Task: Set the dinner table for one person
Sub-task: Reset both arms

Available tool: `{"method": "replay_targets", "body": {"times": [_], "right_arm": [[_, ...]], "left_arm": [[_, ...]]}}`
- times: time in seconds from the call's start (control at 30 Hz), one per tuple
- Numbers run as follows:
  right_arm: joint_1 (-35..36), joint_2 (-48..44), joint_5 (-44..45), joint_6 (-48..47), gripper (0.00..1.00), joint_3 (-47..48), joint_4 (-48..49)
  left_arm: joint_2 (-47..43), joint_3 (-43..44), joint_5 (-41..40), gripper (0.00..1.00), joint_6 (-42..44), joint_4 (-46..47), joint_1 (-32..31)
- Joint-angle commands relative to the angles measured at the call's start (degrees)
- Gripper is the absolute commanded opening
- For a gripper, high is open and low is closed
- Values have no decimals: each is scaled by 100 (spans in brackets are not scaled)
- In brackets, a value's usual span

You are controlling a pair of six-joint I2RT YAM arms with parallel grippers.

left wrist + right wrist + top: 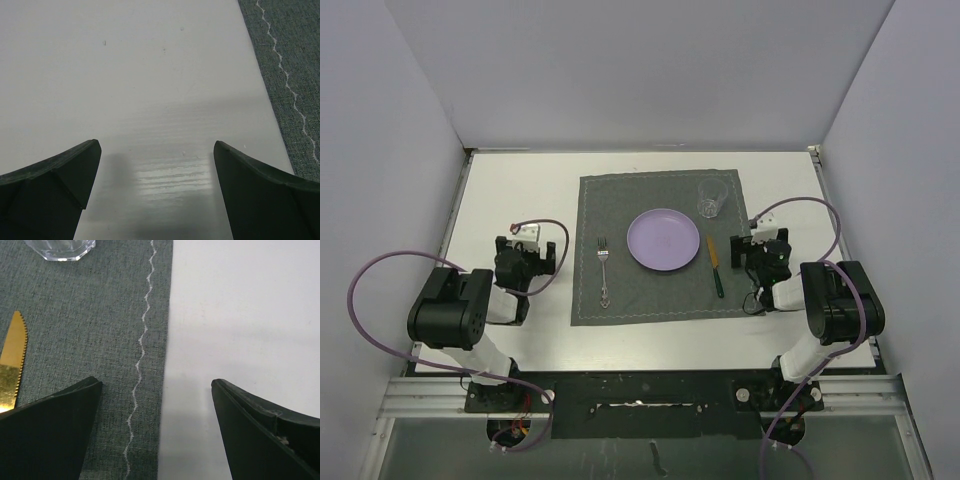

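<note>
The white dinner table (520, 200) carries a dark grey stitched placemat (620, 205). On the mat lie a lilac plate (663, 239) in the middle, a silver fork (604, 270) to its left, a knife (715, 266) with a gold blade and green handle to its right, and a clear glass (711, 198) at the far right corner. My left gripper (525, 248) is open and empty over bare table left of the mat (300, 65). My right gripper (757, 246) is open and empty over the mat's right edge (90, 340); the knife blade (12, 365) and glass base (62, 247) show there.
White walls enclose the table on three sides. A metal rail (640, 390) runs along the front edge by the arm bases. Purple cables loop from both arms, the left one (370, 290) out past the table's left side.
</note>
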Motion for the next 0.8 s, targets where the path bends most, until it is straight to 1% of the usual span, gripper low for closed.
{"method": "replay_targets", "body": {"times": [0.0, 0.1, 0.53, 0.77], "right_arm": [[-17, -195, -189, 118, 98, 90, 35], [-17, -200, -189, 117, 98, 86, 35], [-22, -202, -189, 117, 98, 81, 40], [-24, -198, -189, 120, 98, 82, 44]], "left_arm": [[-232, 249, 51, 98, -211, -226, 118], [-237, 322, 59, 98, -285, -376, 176], [-237, 291, -97, 98, -279, -312, 153], [-221, 451, 190, 98, -396, -612, 303]]}}
